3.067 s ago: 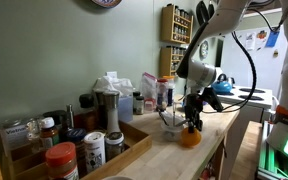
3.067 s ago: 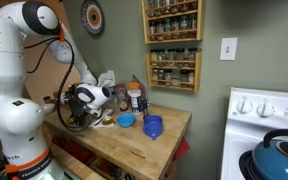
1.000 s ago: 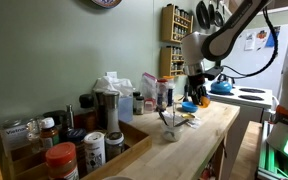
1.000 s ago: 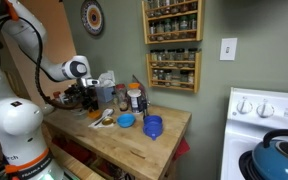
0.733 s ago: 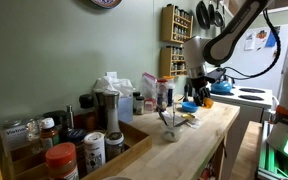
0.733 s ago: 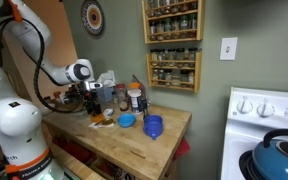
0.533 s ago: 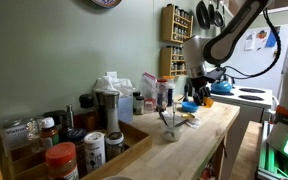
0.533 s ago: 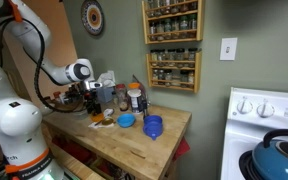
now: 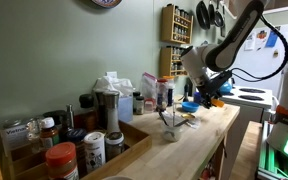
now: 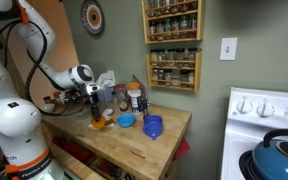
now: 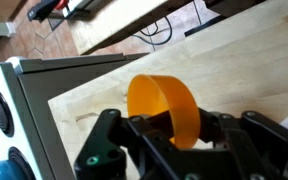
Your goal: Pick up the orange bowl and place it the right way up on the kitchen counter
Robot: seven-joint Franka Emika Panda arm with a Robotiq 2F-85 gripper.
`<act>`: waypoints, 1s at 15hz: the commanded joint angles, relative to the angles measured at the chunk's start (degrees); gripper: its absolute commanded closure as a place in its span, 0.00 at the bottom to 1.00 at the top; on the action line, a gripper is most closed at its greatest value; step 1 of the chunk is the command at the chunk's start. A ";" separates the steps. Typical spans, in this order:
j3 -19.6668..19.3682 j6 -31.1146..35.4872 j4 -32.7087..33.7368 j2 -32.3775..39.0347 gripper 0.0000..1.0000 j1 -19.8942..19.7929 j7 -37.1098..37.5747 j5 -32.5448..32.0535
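Note:
My gripper (image 11: 170,127) is shut on the rim of the orange bowl (image 11: 160,102) and holds it tilted on its side, its opening showing, just above the wooden kitchen counter (image 11: 246,66). In both exterior views the gripper (image 9: 210,94) (image 10: 96,110) hangs low over the counter (image 9: 187,150) (image 10: 134,152). The orange bowl (image 9: 218,99) (image 10: 102,123) shows as a small orange patch at the fingers. Whether the bowl touches the wood I cannot tell.
A small blue bowl (image 10: 126,121) and a blue funnel (image 10: 153,126) stand close by. Jars fill a wooden tray (image 9: 89,148), with a glass (image 9: 169,122) near it. The white stove (image 10: 269,118) (image 11: 24,112) adjoins the counter's end. A spice rack (image 10: 172,45) hangs on the wall.
The bowl was lifted off the counter and carried along it. In the last second the wrist has turned and dropped lower, tilting the bowl.

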 commanded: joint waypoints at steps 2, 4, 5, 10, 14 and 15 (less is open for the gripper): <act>-1.76 -4.63 3.74 7.65 1.00 0.78 13.96 -4.09; -2.84 -4.25 4.96 9.41 0.74 1.47 16.05 -4.43; -3.39 -3.56 5.50 10.03 0.67 1.76 16.44 -4.41; -5.30 -0.77 8.20 12.75 0.30 2.91 16.53 -3.73; -6.39 0.66 8.89 12.79 0.00 3.43 15.48 -2.76; -6.55 1.78 8.49 12.12 0.00 3.27 13.97 -1.65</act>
